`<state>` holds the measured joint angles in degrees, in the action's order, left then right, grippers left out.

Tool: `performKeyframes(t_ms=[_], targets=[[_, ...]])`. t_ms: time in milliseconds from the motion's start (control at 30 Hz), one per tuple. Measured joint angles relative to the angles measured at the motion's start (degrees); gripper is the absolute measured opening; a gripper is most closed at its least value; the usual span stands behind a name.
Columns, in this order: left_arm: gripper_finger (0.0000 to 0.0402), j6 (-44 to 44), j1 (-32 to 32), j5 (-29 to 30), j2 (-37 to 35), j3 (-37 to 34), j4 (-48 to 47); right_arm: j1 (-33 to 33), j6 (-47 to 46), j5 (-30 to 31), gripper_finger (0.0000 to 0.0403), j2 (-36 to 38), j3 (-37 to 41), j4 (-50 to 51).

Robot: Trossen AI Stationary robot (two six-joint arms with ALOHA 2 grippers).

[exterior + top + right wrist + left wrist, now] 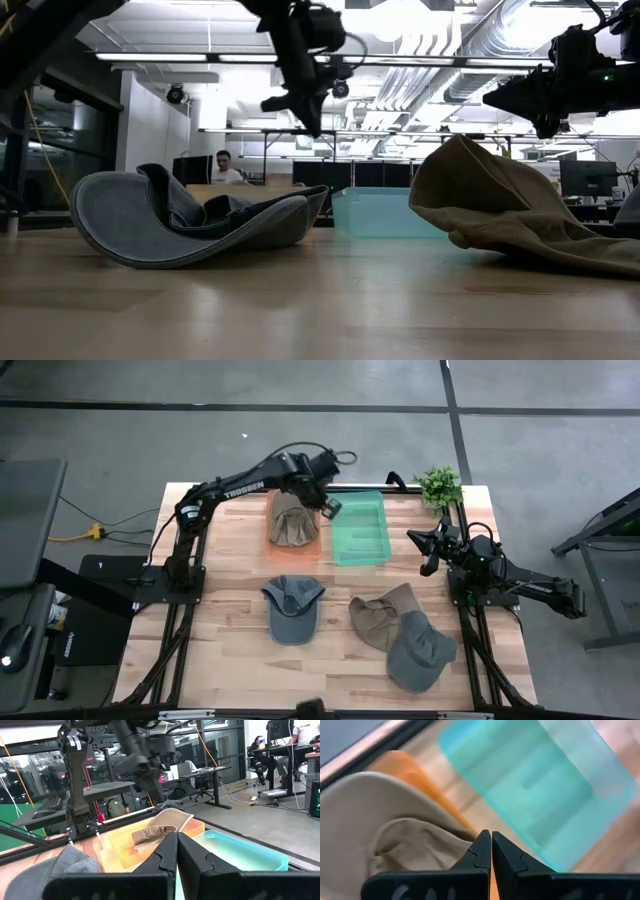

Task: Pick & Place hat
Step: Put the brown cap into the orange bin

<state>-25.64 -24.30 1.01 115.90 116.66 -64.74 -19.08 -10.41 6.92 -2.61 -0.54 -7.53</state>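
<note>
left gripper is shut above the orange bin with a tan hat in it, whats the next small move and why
Probably lift the left gripper away: it is shut and empty, and the tan hat already lies in the orange bin.

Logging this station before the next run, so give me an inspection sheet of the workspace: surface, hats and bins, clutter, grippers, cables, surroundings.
Surface: wooden table, bare between items.
Job's things: tan hat lies in the orange bin; green bin beside it holds nothing; gray hat, second tan hat and second gray hat lie on the table.
Clutter: small potted plant at the far right corner.
Grippers: left gripper shut, above the bins; right gripper shut, at the right edge, holding nothing.
Cables: yellow plug and leads on the floor at left.
Surroundings: person seated at a desk behind the table.
</note>
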Motion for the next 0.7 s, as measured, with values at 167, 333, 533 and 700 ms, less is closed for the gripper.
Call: performKeyframes(t_ms=[167,333,533,700], targets=[[0.0000,1.97,4.04,-3.84,0.00,0.00,-0.12,-0.02,0.00,0.00,0.0004,0.00,0.02,0.00],[0.0000,3.40,7.18,-7.07,0.00,0.00,0.22,0.00,0.00,0.00,0.0005,0.00,0.00,0.00],[0.0000,3.51,9.49,-8.45,0.00,0.00,0.23,-0.02,0.00,-0.01,0.0005,0.00,0.01,0.00],[0.0000,4.20,10.23,-9.98,0.00,-0.02,-0.60,0.00,0.00,0.00,0.0005,0.01,0.00,0.00]])
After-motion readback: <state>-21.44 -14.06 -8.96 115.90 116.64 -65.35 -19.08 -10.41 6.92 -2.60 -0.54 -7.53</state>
